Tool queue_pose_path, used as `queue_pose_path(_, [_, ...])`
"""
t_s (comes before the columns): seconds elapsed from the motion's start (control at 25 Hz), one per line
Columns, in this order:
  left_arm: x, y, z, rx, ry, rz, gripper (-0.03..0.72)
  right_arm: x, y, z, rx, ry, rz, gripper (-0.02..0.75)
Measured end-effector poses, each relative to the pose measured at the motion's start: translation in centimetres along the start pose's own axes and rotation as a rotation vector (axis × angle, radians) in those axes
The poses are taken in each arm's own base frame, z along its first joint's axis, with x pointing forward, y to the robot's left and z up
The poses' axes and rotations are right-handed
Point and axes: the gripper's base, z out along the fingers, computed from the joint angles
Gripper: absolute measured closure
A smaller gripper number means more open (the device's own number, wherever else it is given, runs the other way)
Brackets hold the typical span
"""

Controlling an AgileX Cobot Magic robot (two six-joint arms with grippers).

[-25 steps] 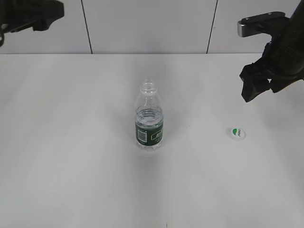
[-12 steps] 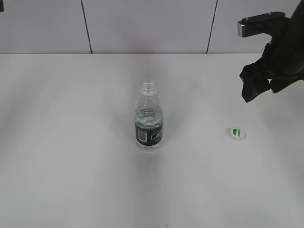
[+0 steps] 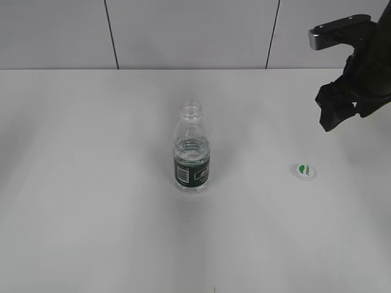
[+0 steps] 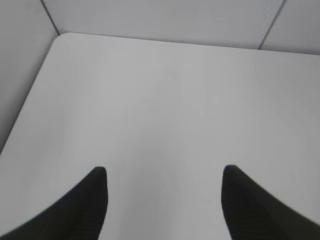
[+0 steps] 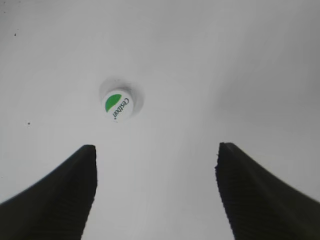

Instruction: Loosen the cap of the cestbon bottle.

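The cestbon bottle point(image 3: 192, 157) stands upright at the table's middle, clear with a dark green label, its threaded neck bare. The cap point(image 3: 303, 171), white with a green leaf mark, lies flat on the table to the bottle's right; it shows too in the right wrist view as the cap point(image 5: 118, 105). My right gripper point(image 3: 333, 119) hangs open above and behind the cap, and the right gripper point(image 5: 156, 147) has nothing between its fingers. My left gripper point(image 4: 164, 172) is open over bare table, out of the exterior view.
The white table point(image 3: 91, 201) ends at a grey panelled wall point(image 3: 183, 30) behind. In the left wrist view the table's far left corner point(image 4: 59, 36) meets that wall.
The left arm has gone out of the exterior view at the top left. My right gripper has shifted a little to the right. Bottle and cap have not moved.
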Motion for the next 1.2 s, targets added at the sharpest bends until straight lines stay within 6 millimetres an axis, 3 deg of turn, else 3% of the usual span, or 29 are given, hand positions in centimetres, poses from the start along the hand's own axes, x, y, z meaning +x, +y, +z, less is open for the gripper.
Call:
queue_pose_path(0.32, [1.1,-2.6,-0.4,0.191,0.085,0.187,0.246,0.1,-0.1,0.0,0.01,0.008,0.001,0.173])
queue_pose_path(0.76, [0.7,-2.7,-1.0,0.204,0.047,0.201,0.249,0.3,-0.1,0.0,0.006,0.032,0.003,0.173])
queue_pose_path(0.92, [0.0,-2.2,-3.3,0.196,-0.035,0.211,0.249,0.3,-0.1,0.0,0.006,0.033,0.003,0.173])
queue_pose_path(1.2, [-0.7,-0.4,-10.4,0.173,-0.211,0.221,0.249,0.3,0.0,0.0,-0.002,0.031,0.009,0.173])
